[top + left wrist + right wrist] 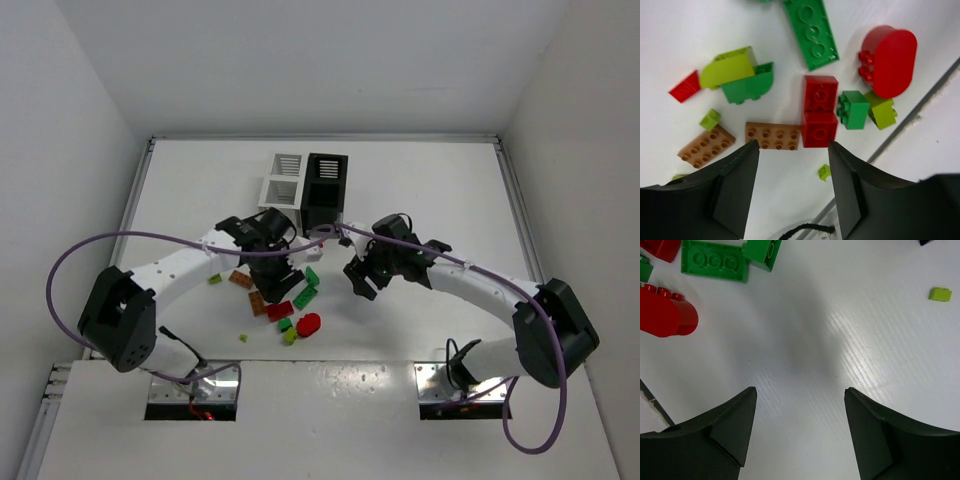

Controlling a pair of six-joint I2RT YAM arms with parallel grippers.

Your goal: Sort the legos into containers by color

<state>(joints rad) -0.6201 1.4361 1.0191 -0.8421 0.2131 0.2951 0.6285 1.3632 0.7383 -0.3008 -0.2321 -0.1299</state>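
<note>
The legos lie loose in front of the containers: two white bins (281,178) and a black bin (323,185). My left gripper (268,272) (793,144) hovers open over the pile with nothing between its fingers. Its tips stand just short of a brown plate (772,136) and a red brick (820,110). Beyond these lie a green plate (811,32), a rounded red brick (892,60) and a yellow-green slope (727,70). My right gripper (357,280) (800,389) is open over bare table, right of the pile. The rounded red brick (662,312) is at its far left.
A second brown plate (705,145), small green (854,109) and yellow-green (882,112) bricks and a tiny yellow-green stud (824,171) are scattered about. A lone yellow-green piece (940,294) lies apart. The table's near seam (920,105) runs close by. Purple cables (130,238) arc over both arms.
</note>
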